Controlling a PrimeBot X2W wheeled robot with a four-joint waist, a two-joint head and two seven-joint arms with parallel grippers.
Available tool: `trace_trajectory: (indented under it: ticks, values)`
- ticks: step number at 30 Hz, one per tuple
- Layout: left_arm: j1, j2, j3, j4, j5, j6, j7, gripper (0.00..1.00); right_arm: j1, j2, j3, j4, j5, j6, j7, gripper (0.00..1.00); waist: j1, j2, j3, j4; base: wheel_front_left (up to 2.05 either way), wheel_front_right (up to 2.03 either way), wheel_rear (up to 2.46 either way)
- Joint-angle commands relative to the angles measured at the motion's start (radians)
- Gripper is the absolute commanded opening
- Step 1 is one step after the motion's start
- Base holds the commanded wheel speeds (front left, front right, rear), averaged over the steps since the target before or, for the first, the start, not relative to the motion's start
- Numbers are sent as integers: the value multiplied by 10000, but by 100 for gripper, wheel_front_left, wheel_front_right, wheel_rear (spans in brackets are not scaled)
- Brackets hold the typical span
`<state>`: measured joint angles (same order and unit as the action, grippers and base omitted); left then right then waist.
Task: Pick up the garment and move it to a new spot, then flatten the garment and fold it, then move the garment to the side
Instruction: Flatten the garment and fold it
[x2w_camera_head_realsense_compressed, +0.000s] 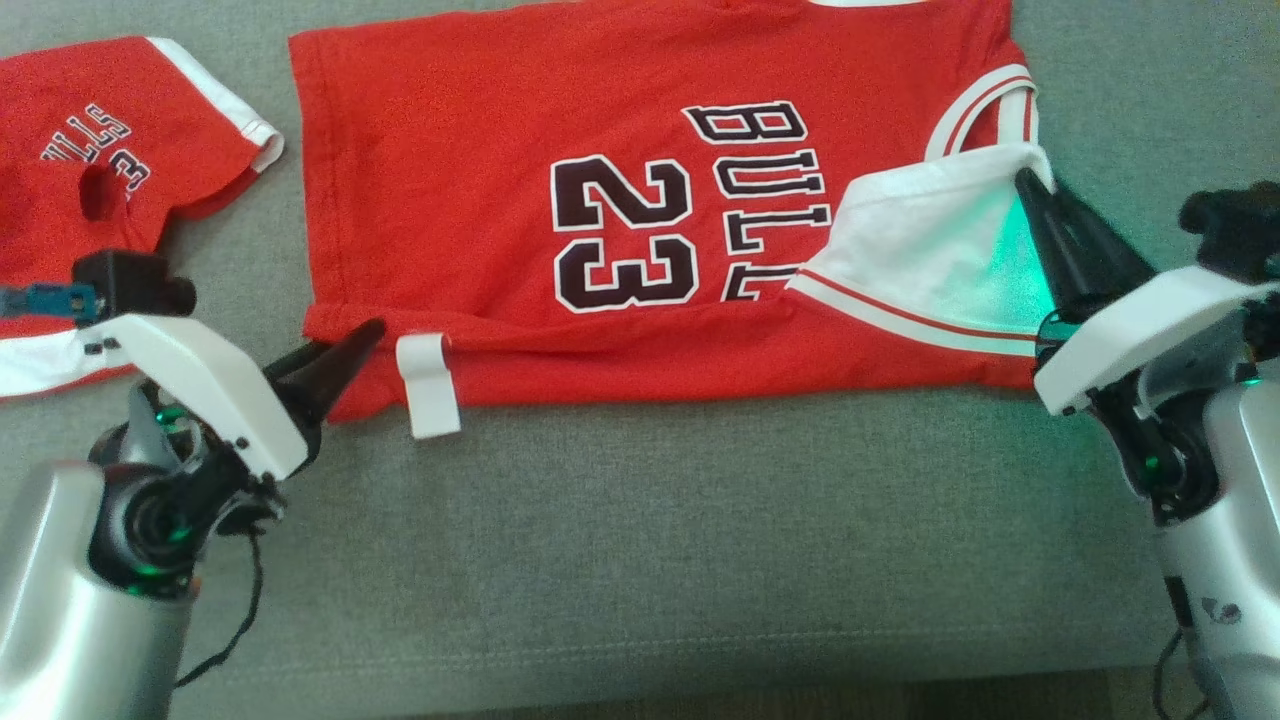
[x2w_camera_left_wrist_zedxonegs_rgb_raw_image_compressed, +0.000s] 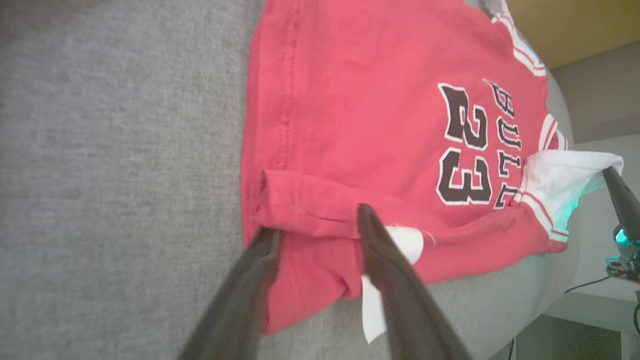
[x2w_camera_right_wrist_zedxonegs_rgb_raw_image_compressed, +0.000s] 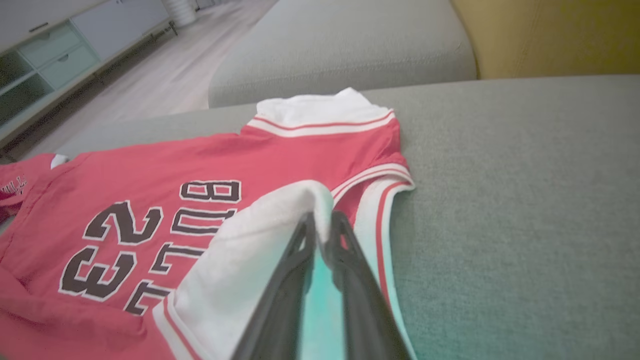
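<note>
Lying mostly flat across the grey sofa (x2w_camera_head_realsense_compressed: 640, 550): red jersey (x2w_camera_head_realsense_compressed: 450, 200), "23" print facing up, near long edge folded over onto itself. White label (x2w_camera_head_realsense_compressed: 428, 385) sticks out from under that fold, onto the cushion.

Left pincer (x2w_camera_left_wrist_zedxonegs_rgb_raw_image_compressed: 318, 224) is at the jersey's hem-end corner, fingers spread, one either side of the folded edge, red cloth in the gap between them. Can't tell whether the tips actually touch the fabric; the wrist shot is blurry there.

Right pincer (x2w_camera_right_wrist_zedxonegs_rgb_raw_image_compressed: 323, 218) is at the opposite end by the neckline trim, fingers pressed together, pinching the white sleeve of the jersey. That flap is pulled up off the cushion and turned back over the lettering.

Second red garment (x2w_camera_head_realsense_compressed: 90, 140) sits on the sofa beyond the left arm, apart from the jersey.
</note>
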<state>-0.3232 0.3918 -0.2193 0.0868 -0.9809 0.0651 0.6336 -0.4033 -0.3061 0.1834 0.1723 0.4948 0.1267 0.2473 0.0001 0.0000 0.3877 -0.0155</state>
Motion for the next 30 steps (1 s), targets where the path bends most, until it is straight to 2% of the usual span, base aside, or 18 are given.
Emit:
trace_trajectory:
  ticks: [1,4,5,10,13,18,24,30]
  values:
    - [-387,144,513,-131,95,-131,-518,100,-152,-119,107,-196,-13,40,-658,100,-1,0,30,5,0,0,0]
    - [-293,-166,664,-4,519,-238,-1748,100,-4,36,-62,-73,-395,40,-1735,100,-1,0,37,28,0,0,0]
    - [-293,-166,664,-4,519,-238,-1748,100,-4,36,-62,-73,-395,40,-1735,100,-1,0,37,28,0,0,0]
    - [-11,-585,657,0,2100,-166,-4540,100,566,451,-695,-323,-1678,40,-3295,100,-1,0,-110,122,0,0,0]
    - [262,-770,564,-125,3079,121,-6007,100,1057,774,-1072,-722,-2362,40,-3661,100,-1,0,-298,148,0,0,0]
    - [937,-1155,331,-521,4365,778,-7919,100,2097,1291,-1377,-1558,-2922,40,-3580,100,-1,0,-688,166,0,0,0]
    - [1852,-1325,102,-645,5381,1299,-8751,100,3292,1751,-1487,-2385,-3132,40,-3270,100,-1,0,-1131,162,0,0,0]
    - [2470,-1488,-165,-496,5879,1430,-8893,100,3958,2012,-1639,-2702,-3105,40,-3061,100,-1,0,-1442,176,0,0,0]
